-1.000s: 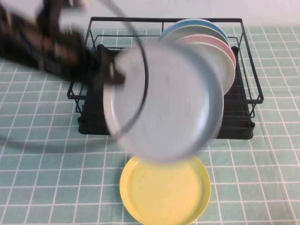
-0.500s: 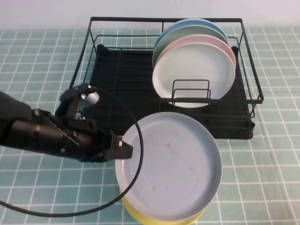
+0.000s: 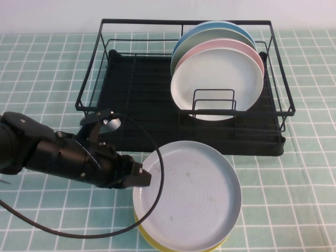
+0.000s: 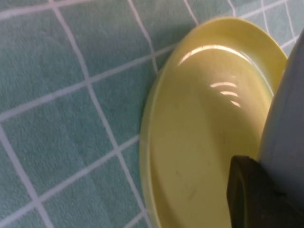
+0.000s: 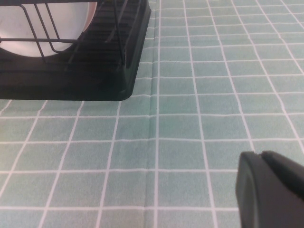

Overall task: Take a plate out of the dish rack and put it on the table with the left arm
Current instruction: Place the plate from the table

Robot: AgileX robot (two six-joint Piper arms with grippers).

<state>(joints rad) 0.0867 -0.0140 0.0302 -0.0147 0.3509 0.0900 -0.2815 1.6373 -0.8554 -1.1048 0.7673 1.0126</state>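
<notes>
We have lowered the plate (image 3: 186,197) since a moment ago; it now hangs just over the yellow plate (image 4: 199,128), our left gripper (image 3: 137,175) clenched on its rim. Our right gripper (image 5: 270,190) hovers over the table (image 5: 190,128), seemingly pinched together. Release comes next, we judge.

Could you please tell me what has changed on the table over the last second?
The left pincer, shut on the grey-blue plate, carried it down from in front of the dish rack until it is over the yellow plate. The racked plates stayed put; the right pincer stays parked.
</notes>
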